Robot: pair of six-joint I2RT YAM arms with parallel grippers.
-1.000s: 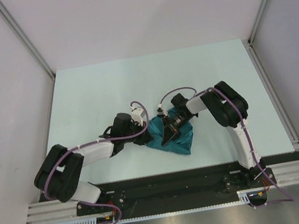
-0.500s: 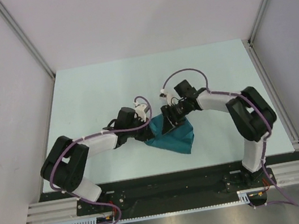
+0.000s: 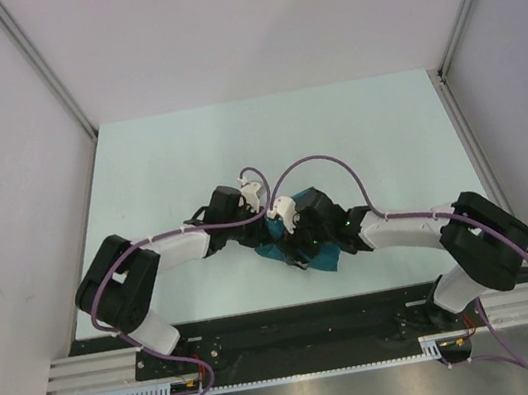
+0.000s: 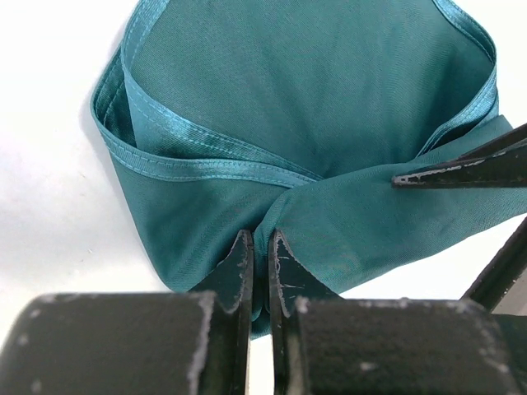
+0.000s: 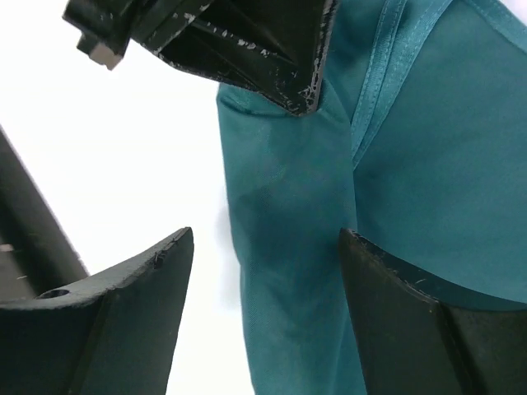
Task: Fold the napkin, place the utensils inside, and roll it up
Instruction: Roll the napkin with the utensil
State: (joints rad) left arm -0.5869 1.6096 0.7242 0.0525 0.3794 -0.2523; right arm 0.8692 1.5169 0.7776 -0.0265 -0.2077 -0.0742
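Left gripper [image 4: 257,243] is clamped on a pinch of the teal napkin [image 4: 313,99], its two dark fingers all but together where two layers of cloth meet. Right gripper [image 5: 265,237] stands with its fingers spread, one to each side of a raised fold of the same cloth, the left gripper's tip just above it in the right wrist view.

Count: one napkin, two arms, two grippers, both at the cloth.

The napkin lies bunched on the pale bench [image 3: 234,142], near the middle of its width and close to the near edge. Its sheeny hem [image 4: 206,164] loops round in a band on the side away from the left gripper.

Half a second ago the right arm [image 3: 401,230] arched high and met the cloth from the far side. Now it lies stretched low in from the right side, its wrist over the napkin's near right part, and hides more of the cloth. The left arm [image 3: 171,248] has barely shifted.

Broad bare bench lies open beyond the napkin and to both sides. Pale walls close in left, right and far. The two grippers work almost touching.
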